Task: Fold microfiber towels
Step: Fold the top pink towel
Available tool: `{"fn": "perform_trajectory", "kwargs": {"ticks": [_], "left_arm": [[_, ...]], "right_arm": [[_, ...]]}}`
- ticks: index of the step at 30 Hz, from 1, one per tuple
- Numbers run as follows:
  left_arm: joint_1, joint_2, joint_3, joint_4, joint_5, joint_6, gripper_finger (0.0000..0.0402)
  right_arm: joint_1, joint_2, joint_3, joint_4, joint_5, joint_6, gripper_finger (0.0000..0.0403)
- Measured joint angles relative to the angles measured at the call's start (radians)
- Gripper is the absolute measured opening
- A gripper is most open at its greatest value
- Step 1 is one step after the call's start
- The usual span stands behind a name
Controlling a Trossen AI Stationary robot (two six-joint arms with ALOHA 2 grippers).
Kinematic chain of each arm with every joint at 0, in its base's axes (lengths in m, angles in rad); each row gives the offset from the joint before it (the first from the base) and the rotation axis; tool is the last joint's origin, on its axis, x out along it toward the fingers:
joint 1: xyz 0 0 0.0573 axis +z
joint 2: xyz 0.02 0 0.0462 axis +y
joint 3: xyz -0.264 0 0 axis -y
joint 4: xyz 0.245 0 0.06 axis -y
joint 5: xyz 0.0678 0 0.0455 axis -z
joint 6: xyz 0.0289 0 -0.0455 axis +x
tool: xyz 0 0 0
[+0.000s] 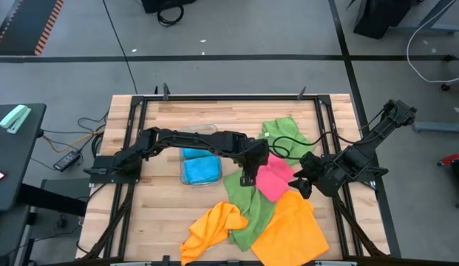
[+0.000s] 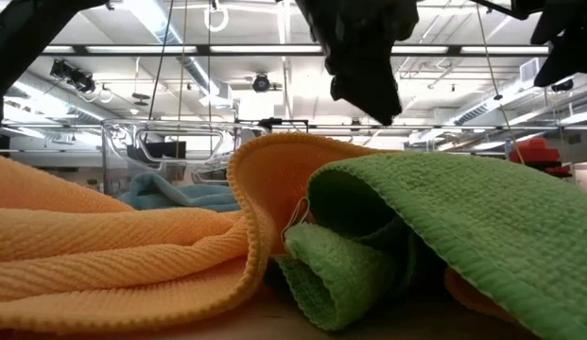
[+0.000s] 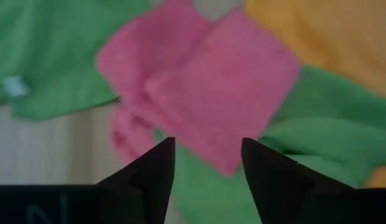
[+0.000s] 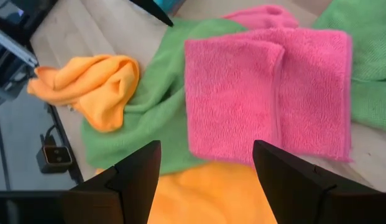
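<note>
Pink towel (image 1: 274, 181) lies mid-table, folded into a rough square with one layer lapped over another, resting partly on a green towel (image 1: 247, 209). It looks soft, light and limp with a grippy nap; probably best pinched at a corner or folded edge, since a mid-panel grab would bunch it. Left gripper (image 1: 246, 178) hovers at its left edge, jaws parted, holding nothing. Right gripper (image 1: 304, 182) waits just right of it, jaws wide, empty. Orange towels (image 1: 290, 229) lie crumpled near; blue towels (image 1: 199, 168) sit left.
</note>
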Motion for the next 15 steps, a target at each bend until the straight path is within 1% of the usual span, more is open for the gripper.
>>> {"fn": "perform_trajectory", "kwargs": {"ticks": [4, 7, 15], "left_arm": [[-0.005, -0.003, 0.000, -0.006, 0.060, -0.056, 0.0173], [-0.010, -0.003, 0.000, -0.011, 0.062, -0.079, 0.0164], [-0.011, -0.004, 0.000, -0.012, 0.062, -0.078, 0.0144]], "right_arm": [[0.003, 0.000, 0.000, -0.005, -0.034, -0.019, 0.0264], [0.003, 0.000, 0.000, -0.017, -0.040, -0.026, 0.0264], [0.002, 0.000, 0.000, -0.034, -0.039, 0.011, 0.0264]]}}
